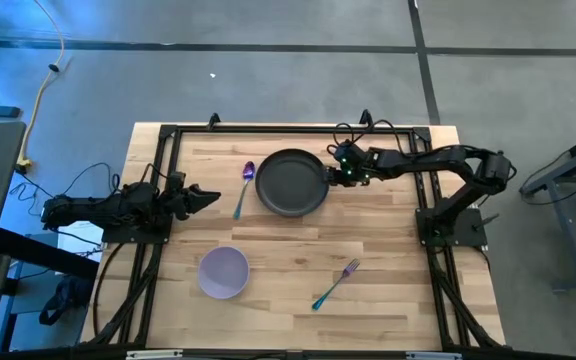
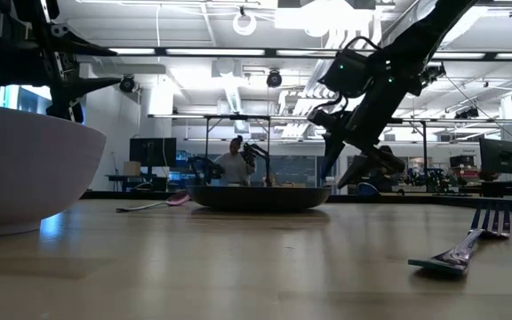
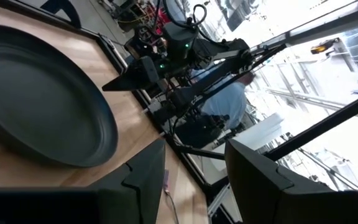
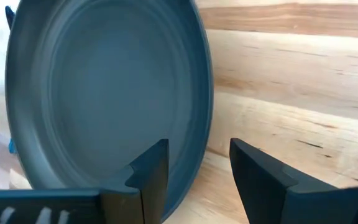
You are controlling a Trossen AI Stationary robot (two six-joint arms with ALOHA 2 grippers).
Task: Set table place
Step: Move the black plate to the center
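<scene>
My left end effector (image 1: 211, 197) hovers over the left side of the table (image 1: 388, 300), fingers parted and holding nothing, pointed toward the spoon and plate. It waits there, I judge, so it is out of the right arm's way yet near the cutlery it may have to place.

Near the front, left of centre, sits the lavender bowl (image 1: 223, 272), upright and well apart from the plate; it probably belongs closer to the setting.

The spoon (image 1: 244, 187) lies just left of the plate with its purple head toward the far edge. That already reads like a place-setting position, though whether it touches the rim I cannot tell.

The dark grey plate (image 1: 291, 183) lies flat toward the far middle of the table, the anchor the other pieces get arranged around.

The fork (image 1: 335, 284) lies at a slant near the front, right of centre, well apart from the plate, so it looks not yet set.

My right end effector (image 1: 336, 170) is at the plate's right rim. In its wrist view the fingers (image 4: 151, 174) are spread, one over the plate and one over bare wood, straddling the rim without clamping it: placed, I judge, to grip or release the edge.
</scene>
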